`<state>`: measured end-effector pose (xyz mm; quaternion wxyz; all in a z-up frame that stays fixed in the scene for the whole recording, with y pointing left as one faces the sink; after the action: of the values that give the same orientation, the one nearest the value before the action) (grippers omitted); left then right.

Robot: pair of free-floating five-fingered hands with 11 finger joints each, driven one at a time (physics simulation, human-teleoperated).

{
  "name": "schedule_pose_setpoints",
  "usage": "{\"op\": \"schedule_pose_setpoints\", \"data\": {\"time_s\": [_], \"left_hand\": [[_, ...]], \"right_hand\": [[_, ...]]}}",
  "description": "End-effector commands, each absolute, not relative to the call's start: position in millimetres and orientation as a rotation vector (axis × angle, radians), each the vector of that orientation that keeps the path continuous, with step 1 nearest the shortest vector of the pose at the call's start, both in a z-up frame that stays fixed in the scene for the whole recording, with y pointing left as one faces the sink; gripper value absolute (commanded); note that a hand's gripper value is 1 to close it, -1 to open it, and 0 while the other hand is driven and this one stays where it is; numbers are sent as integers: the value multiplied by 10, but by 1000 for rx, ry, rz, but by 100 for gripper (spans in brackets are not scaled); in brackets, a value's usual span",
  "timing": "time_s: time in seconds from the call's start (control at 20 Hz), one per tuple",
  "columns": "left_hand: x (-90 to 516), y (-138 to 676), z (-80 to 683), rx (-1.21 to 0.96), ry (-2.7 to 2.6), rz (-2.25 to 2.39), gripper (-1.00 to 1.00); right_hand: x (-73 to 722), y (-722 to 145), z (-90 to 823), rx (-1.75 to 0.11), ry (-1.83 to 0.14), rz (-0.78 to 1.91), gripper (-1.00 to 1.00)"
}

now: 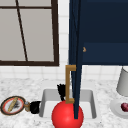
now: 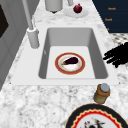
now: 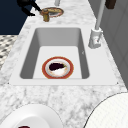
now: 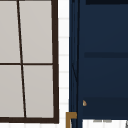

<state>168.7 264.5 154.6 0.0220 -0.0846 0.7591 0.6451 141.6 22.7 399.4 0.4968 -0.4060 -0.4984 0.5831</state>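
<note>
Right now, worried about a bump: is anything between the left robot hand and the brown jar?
Nothing visible does. The left robot hand sits right beside the jar by the left edge of the sink; the patterned plate lies on the jar's far side.

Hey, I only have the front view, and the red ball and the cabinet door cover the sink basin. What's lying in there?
Observer: A red-rimmed plate lies on the floor of the sink, with an eggplant on it.
Operator: Where's the faucet?
Observer: It stands behind the sink, on the wall side.
Operator: And the left hand by the jar?
Observer: Its fingers are straight and point at the jar from the counter's front side; I can't tell whether they touch it.
</note>
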Motion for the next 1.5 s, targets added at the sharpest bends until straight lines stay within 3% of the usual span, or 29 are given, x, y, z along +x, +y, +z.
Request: {"op": "schedule_pose_setpoints", "data": {"time_s": [0.0, 1.05, 1.45], "left_hand": [[1687, 2645, 1546, -262, 2352, 1999, 0], [1687, 2645, 1546, -262, 2352, 1999, 0], [1687, 2645, 1546, -262, 2352, 1999, 0]], "right_hand": [[1239, 227, 4214, -937, -1171, 1414, -100], [339, -456, 5374, -851, -1089, 1432, -100], [100, -925, 5678, -815, -1148, 1454, -100]]}}
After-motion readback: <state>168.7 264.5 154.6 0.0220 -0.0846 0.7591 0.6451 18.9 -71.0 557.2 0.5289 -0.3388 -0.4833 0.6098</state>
